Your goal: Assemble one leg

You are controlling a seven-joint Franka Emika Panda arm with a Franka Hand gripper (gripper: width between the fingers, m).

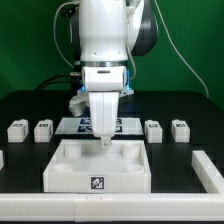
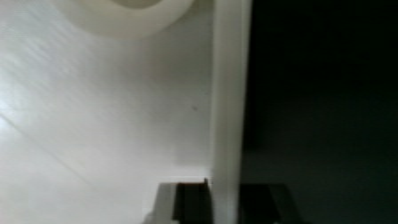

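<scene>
The large white tabletop lies in the middle of the black table, a marker tag on its front wall. My gripper points straight down at the tabletop's back rim. In the wrist view the gripper straddles that thin white rim, a dark finger pressed against each side, so it is shut on the rim. A round corner socket shows at the frame's edge. Small white legs stand in a row behind: two at the exterior view's left and two at its right, all apart from the gripper.
The marker board lies behind the tabletop, partly hidden by the arm. A white bar lies at the exterior view's right, another one's end at its left. A white strip runs along the front.
</scene>
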